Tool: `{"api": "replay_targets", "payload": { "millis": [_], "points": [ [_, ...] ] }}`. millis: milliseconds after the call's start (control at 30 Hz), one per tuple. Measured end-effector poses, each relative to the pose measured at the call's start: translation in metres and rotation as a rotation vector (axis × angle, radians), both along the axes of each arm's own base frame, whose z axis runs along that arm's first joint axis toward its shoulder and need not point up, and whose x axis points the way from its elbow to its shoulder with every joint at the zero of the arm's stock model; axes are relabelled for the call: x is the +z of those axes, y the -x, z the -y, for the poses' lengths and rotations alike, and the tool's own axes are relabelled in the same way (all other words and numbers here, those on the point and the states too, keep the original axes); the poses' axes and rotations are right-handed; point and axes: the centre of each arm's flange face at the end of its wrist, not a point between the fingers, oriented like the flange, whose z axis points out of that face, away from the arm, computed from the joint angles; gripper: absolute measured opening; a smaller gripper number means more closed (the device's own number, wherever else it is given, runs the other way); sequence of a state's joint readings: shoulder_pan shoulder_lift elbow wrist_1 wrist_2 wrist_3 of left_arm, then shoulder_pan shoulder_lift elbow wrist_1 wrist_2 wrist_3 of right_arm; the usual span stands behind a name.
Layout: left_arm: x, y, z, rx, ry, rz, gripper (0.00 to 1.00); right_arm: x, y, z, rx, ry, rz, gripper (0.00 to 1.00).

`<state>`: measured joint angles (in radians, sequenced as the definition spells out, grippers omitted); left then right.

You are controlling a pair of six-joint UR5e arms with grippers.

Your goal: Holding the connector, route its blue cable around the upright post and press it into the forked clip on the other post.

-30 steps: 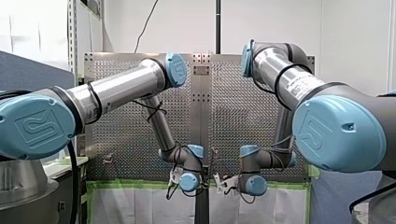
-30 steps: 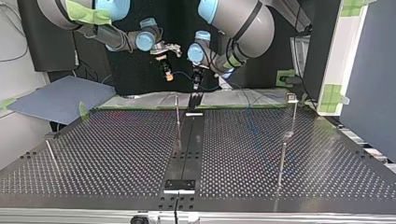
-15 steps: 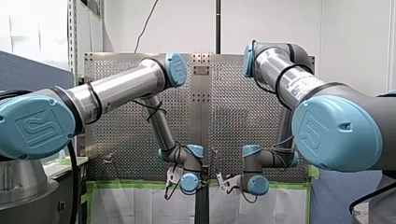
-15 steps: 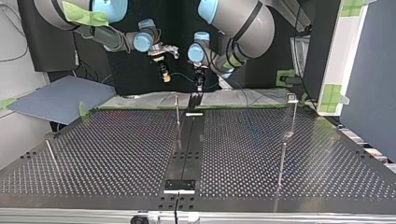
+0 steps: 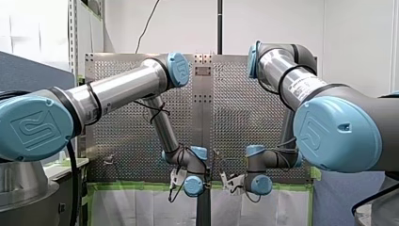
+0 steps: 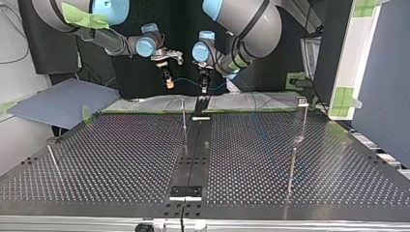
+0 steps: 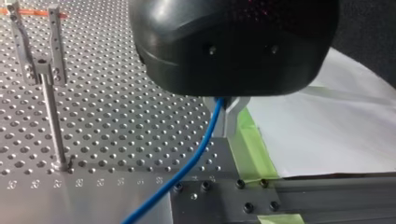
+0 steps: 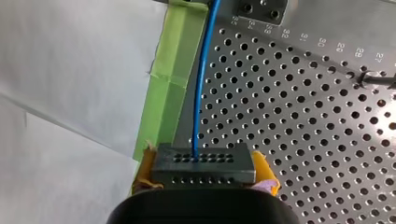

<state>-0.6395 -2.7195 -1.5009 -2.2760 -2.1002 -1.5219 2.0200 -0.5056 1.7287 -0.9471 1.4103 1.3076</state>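
In the right wrist view my right gripper (image 8: 204, 173) is shut on the black connector (image 8: 203, 161), which sits between its yellow pads. The blue cable (image 8: 201, 84) leaves the connector and runs ahead over the table's edge. In the left wrist view the blue cable (image 7: 201, 149) passes between the metal fingers of my left gripper (image 7: 226, 111), which is shut on it. In the top view my right gripper (image 6: 168, 81) and left gripper (image 6: 204, 85) hang side by side above the far edge, the cable (image 6: 186, 80) strung between them. An upright post (image 6: 183, 118) stands just below them.
A post topped by a forked piece (image 7: 46, 74) stands ahead of my left gripper on the perforated table (image 6: 121, 159). More thin posts stand at the top view's right (image 6: 304, 118), right front (image 6: 291, 169) and left (image 6: 53, 162). Green tape (image 8: 175, 70) lines the table's edge.
My right gripper has barely shifted, and the cable between it and my left gripper looks much the same. My left gripper has barely shifted.
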Motion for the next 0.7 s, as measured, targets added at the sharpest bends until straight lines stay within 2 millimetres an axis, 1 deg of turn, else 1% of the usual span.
{"api": "replay_targets", "payload": {
  "millis": [233,400,567,700],
  "points": [
    [-0.003,0.009,-0.004,0.000,0.027,0.013,0.01,0.003,-0.002,0.004,0.004,0.011,-0.002,0.00],
    [0.004,0.014,-0.008,-0.003,0.064,0.029,0.01,0.005,-0.002,0.005,0.004,0.016,-0.015,0.00],
    [0.010,0.018,-0.009,-0.006,0.094,0.048,0.01,0.019,-0.004,0.010,0.002,0.035,-0.012,0.00],
    [0.017,0.018,-0.004,-0.013,0.116,0.073,0.01,0.032,-0.006,0.013,-0.002,0.042,-0.011,0.00]
  ]
}}
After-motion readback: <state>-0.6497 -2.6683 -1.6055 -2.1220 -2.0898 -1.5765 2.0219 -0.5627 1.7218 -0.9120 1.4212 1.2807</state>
